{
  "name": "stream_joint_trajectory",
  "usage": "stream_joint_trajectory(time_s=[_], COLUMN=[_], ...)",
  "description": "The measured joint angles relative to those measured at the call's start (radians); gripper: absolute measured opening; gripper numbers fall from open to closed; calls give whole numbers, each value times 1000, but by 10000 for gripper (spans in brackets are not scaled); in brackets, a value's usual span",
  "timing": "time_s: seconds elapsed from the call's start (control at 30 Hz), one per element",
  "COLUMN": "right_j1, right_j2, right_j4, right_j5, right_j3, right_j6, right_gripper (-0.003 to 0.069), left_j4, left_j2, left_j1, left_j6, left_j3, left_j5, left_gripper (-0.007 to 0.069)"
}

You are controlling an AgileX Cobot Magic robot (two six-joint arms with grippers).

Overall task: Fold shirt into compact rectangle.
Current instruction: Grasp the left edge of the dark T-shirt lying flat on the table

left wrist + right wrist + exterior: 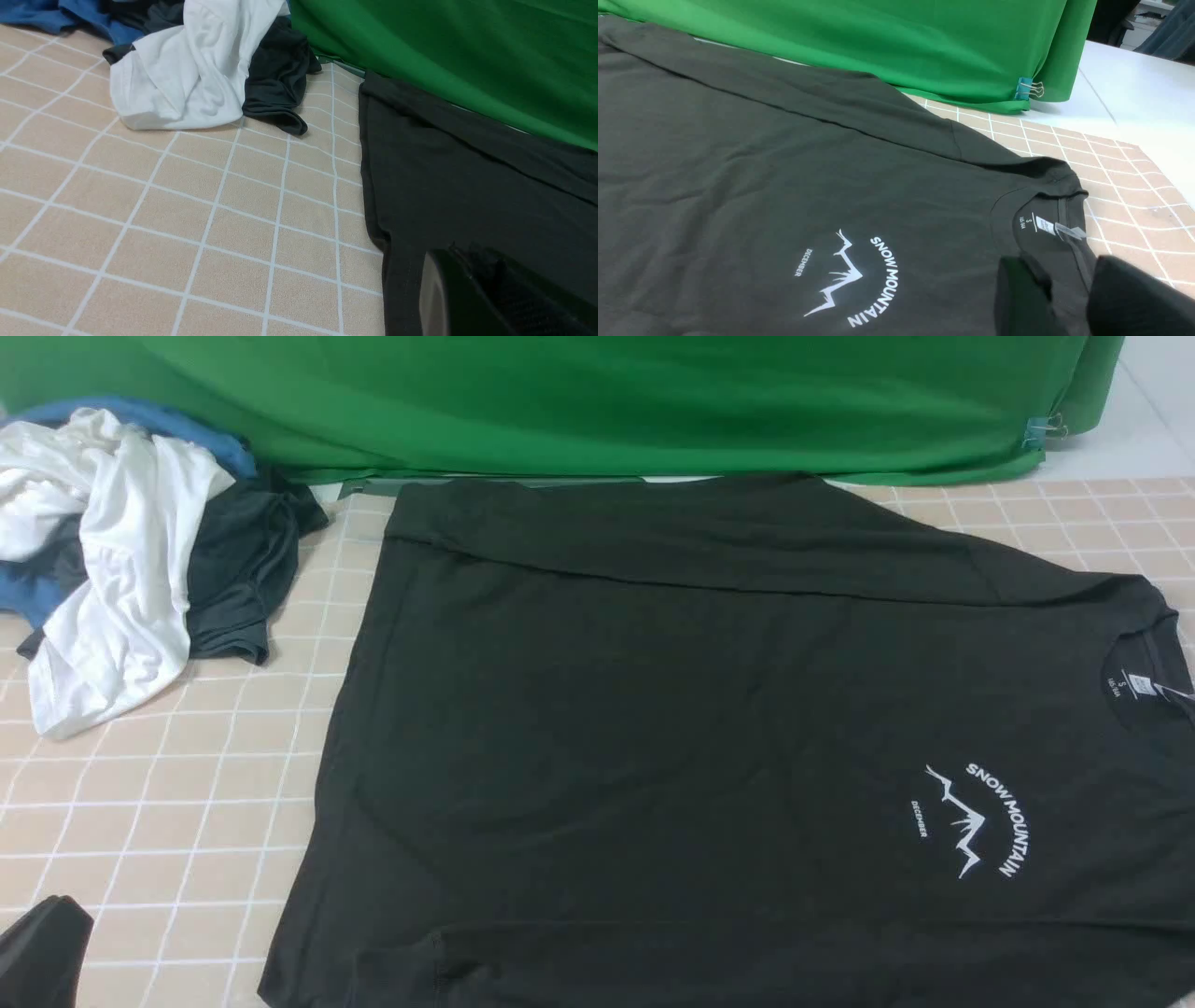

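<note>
The black shirt (653, 728) lies flat on the checked tabletop (168, 803), with the collar toward the right side and the hem toward the left. The white "SNOW MOUNTAIN" print (976, 821) faces up. A strip along the far side of the shirt is folded over onto the body. The left fingers (437, 298) are closed and we see nothing between them. The right fingers (1020, 298) stand apart near the collar and hold nothing. A white garment (121, 569) and a dark grey garment (238, 569) lie heaped at the far left.
</note>
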Motion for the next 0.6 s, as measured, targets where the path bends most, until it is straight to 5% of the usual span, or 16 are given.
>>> stream_joint_trajectory(time_s=[0.6], right_j1=[0], right_j2=[0], right_j4=[0], right_j5=[0], right_j3=[0], right_j6=[0], right_gripper=[240], left_j4=[-6], left_j2=[0], left_j1=[0], left_j6=[0], left_j3=[0], left_j5=[0], left_gripper=[17])
